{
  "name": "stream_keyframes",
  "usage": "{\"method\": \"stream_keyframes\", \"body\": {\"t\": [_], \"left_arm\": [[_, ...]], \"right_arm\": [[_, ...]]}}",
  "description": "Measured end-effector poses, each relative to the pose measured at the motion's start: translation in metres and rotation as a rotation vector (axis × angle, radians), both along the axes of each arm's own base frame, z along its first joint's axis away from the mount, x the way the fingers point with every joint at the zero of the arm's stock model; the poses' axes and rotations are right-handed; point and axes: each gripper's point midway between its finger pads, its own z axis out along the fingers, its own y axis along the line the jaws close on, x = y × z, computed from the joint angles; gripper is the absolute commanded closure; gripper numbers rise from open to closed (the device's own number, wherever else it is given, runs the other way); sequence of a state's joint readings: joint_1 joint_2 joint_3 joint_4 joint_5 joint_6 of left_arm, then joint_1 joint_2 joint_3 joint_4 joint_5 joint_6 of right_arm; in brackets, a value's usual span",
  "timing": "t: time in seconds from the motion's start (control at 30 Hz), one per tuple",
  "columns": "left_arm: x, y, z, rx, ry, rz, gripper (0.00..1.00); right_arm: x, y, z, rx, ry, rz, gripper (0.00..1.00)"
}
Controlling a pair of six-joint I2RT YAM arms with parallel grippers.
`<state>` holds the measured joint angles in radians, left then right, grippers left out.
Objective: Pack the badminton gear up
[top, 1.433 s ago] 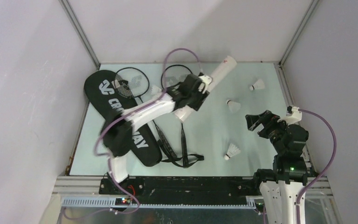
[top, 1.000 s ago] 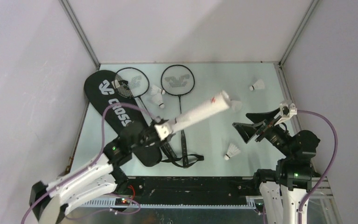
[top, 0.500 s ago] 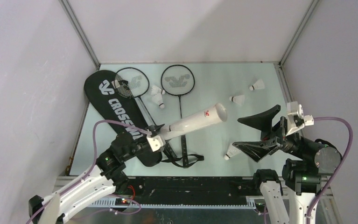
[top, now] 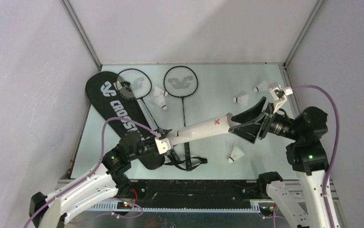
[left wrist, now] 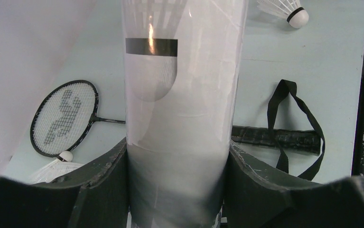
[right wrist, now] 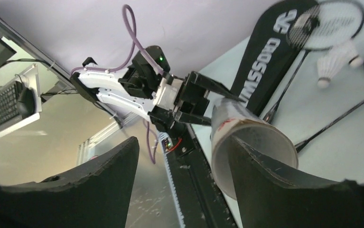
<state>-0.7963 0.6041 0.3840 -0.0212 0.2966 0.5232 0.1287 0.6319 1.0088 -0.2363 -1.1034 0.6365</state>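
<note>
- Racket bag (top: 118, 112): lies flat on the left of the table (top: 208, 85), in the same place as in every earlier frame. Nothing has been packed into it yet.
- Rackets (top: 181, 81): both lie side by side next to the bag's far end, unmoved. The left one's head overlaps the bag.
- White tube (top: 201, 129): now held off the table and pointing right, with its open mouth at the right gripper's fingertips. A moment ago the mouth was well clear of that gripper, and in the earliest frame the tube was held up over the far side of the table. This looks like a handover or a loading pose.
- Right gripper (top: 231, 125): jaws spread wide with nothing held. It has swung up from just above a near shuttlecock to face the tube mouth. In the wrist view the mouth sits against one finger (right wrist: 289, 199) and is not clasped.
- Left gripper (top: 163, 141): clamped firmly around the tube's closed end, having pulled it back toward the bases.
- Shuttlecock (left wrist: 151, 71): the one on the tube wall is a printed picture; loading has not begun.
- Loose shuttlecocks (top: 237, 153): several remain on the table, including the near one. Filling the tube is judged far from complete.
</note>
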Motion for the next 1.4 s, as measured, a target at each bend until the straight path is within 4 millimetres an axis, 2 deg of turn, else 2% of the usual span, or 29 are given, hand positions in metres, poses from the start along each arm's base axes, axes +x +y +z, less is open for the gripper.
{"method": "stream_keyframes", "body": {"t": [0.13,0.2,0.3,0.43,0.7,0.8,0.87,0.9,1.17,1.3,1.4], "left_arm": [[0.0,-0.001,0.003,-0.004,-0.004,-0.004,0.57],[0.0,0.001,-0.001,0.008,0.006,0.003,0.57],[0.0,0.003,-0.007,0.025,0.022,0.01,0.57],[-0.001,0.004,-0.008,0.028,0.025,0.008,0.57],[0.0,0.002,-0.004,0.019,0.013,0.003,0.57],[0.0,0.002,-0.005,0.023,0.01,0.002,0.57],[0.0,0.003,-0.006,0.027,0.014,0.003,0.58],[-0.001,0.003,-0.007,0.029,0.015,0.003,0.58],[0.003,0.007,-0.002,0.027,-0.009,0.026,0.62],[0.005,0.007,0.012,-0.008,-0.059,0.036,0.65],[0.008,0.013,0.012,-0.015,-0.073,0.07,0.67]], "right_arm": [[0.01,0.009,-0.02,-0.035,0.095,0.026,0.4],[0.014,0.013,-0.028,-0.056,0.12,0.027,0.51],[0.02,0.016,-0.035,-0.089,0.126,0.005,0.53],[0.02,0.015,-0.037,-0.12,0.119,-0.02,0.52],[0.012,0.014,-0.037,-0.139,0.101,-0.027,0.67],[0.013,0.015,-0.038,-0.143,0.102,-0.026,0.8],[0.013,0.017,-0.039,-0.148,0.101,-0.024,0.95],[0.013,0.018,-0.039,-0.15,0.102,-0.021,1.0],[0.016,0.016,-0.037,-0.167,0.113,-0.069,1.0],[0.017,0.002,-0.026,-0.17,0.088,-0.125,1.0],[0.024,-0.017,-0.012,-0.155,0.041,-0.228,1.0]]}}
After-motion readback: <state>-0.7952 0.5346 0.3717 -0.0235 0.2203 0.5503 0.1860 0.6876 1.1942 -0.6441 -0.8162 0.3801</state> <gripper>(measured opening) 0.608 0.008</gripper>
